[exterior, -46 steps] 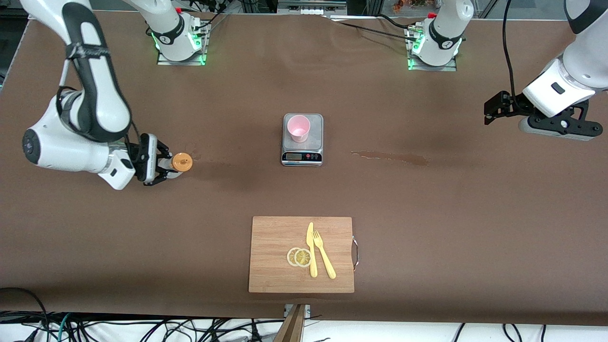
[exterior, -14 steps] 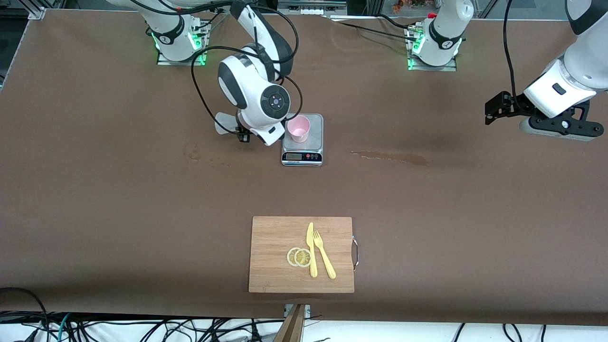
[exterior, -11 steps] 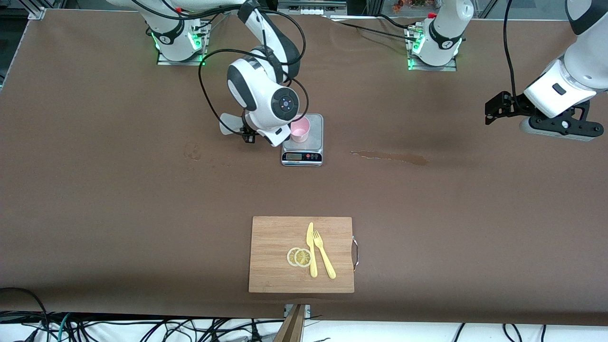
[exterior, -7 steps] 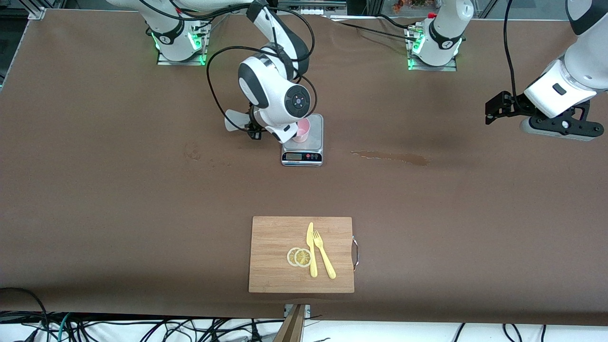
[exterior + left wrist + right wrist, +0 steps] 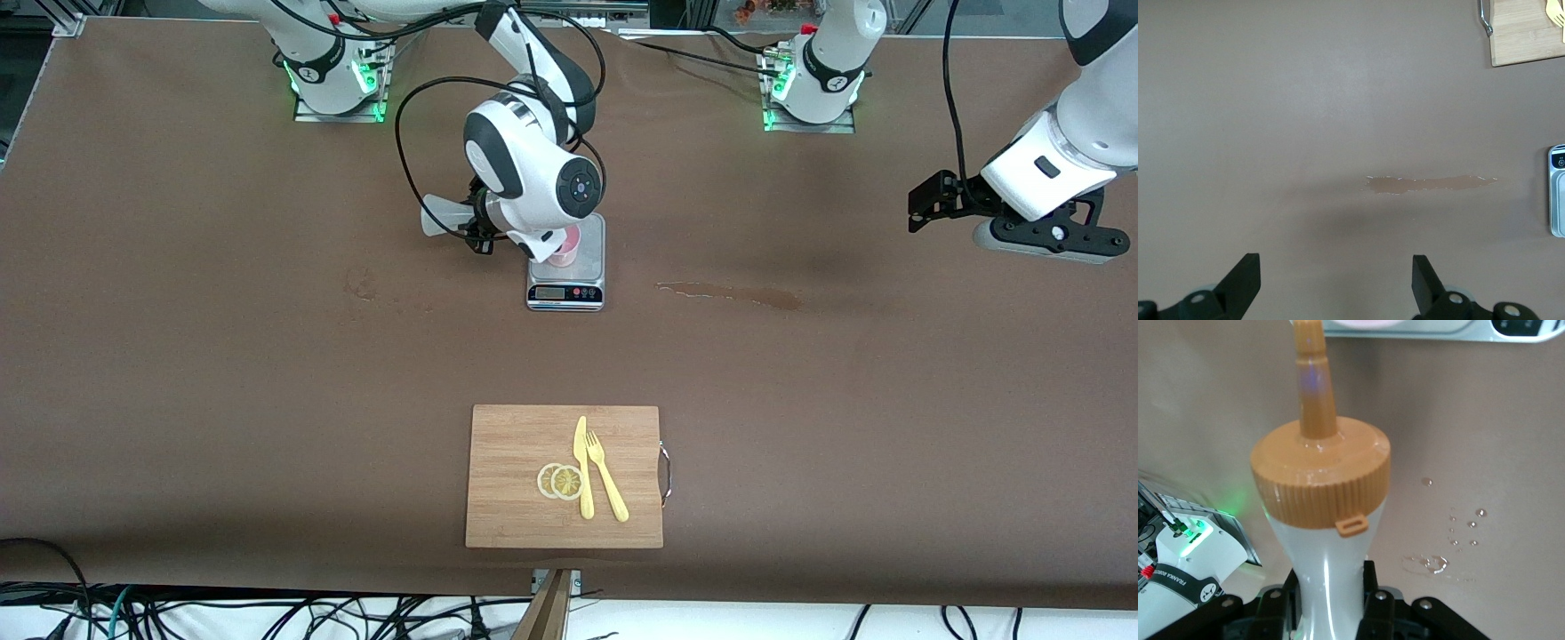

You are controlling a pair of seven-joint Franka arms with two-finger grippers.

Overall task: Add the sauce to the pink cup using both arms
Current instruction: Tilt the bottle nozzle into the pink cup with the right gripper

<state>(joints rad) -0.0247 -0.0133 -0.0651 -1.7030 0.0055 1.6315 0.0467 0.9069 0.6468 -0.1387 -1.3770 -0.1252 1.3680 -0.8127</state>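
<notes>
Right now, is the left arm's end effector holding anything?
No, the left end effector hangs open over bare brown table, with nothing between its black fingers.

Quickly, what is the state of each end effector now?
Left end effector: open, holding nothing, over the table.
Right end effector: closed on the sauce bottle, beside the pink cup.
</notes>
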